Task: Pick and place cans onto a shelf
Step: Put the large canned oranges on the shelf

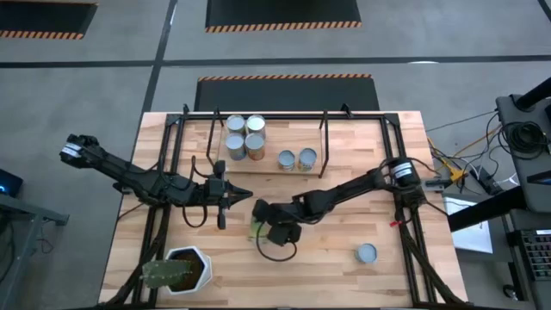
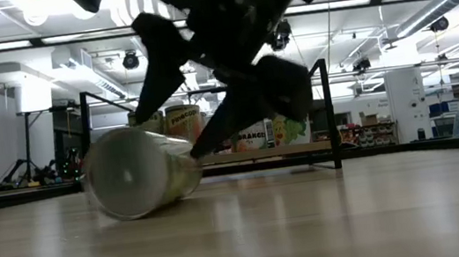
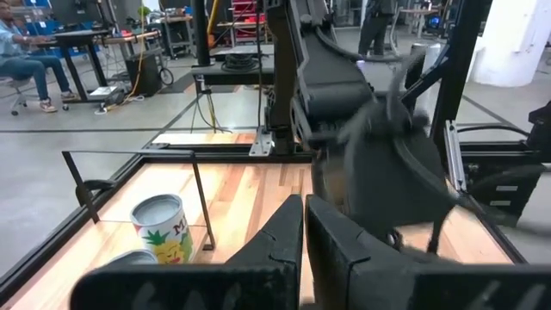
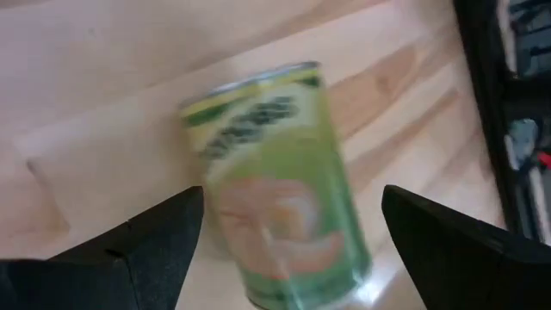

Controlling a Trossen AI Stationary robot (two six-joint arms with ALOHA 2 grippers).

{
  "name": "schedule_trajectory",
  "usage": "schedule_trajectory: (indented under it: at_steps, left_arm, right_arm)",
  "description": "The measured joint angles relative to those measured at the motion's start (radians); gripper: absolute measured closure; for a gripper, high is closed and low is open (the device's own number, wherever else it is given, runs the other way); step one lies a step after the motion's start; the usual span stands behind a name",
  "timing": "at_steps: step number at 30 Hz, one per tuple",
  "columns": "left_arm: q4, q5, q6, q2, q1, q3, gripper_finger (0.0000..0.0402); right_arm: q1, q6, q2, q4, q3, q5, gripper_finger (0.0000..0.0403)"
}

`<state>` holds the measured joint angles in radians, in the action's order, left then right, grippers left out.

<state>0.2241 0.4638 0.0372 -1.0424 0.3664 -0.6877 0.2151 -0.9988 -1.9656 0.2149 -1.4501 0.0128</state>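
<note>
the right gripper (image 1: 258,226) hangs low over the middle of the large wooden table (image 1: 344,224), its two dark fingers (image 4: 146,245) spread wide on either side of a small green-labelled tin can (image 4: 284,189) that lies on its side on the tabletop; the fingers are not clamped on it. the low, light-wood shelf on black rod legs (image 1: 275,142) carries six silvery-topped cans (image 1: 245,136) at the table's far edge. another silver-topped can (image 1: 367,253) stands alone near the right front. the left gripper (image 1: 250,200) waits just beside, fingers pressed together and holding nothing. a white hexagonal plant pot (image 1: 185,269) sits at the front left.
</note>
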Motion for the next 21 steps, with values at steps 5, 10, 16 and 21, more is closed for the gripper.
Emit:
schedule_trajectory:
  at_steps: [5, 10, 16, 21]
  left_arm:
    - [0.001, -0.001, -0.002, 0.0, 0.0, 0.0, 0.0402]
    - [-0.002, -0.001, -0.002, 0.0, 0.0, 0.0, 0.0402]
    - [-0.004, -0.001, -0.002, -0.001, 0.0, 0.0, 0.0402]
    - [0.001, -0.001, -0.013, -0.001, 0.0, 0.0, 0.0401]
  right_arm:
    - [-0.01, -0.005, -0.095, 0.071, -0.094, -0.034, 0.0072]
    - [-0.022, 0.066, -0.187, 0.153, -0.219, -0.04, 0.0074]
    - [-0.048, 0.168, -0.249, 0.344, -0.366, -0.049, 0.0083]
    - [-0.068, 0.237, -0.226, 0.487, -0.437, -0.105, 0.0117]
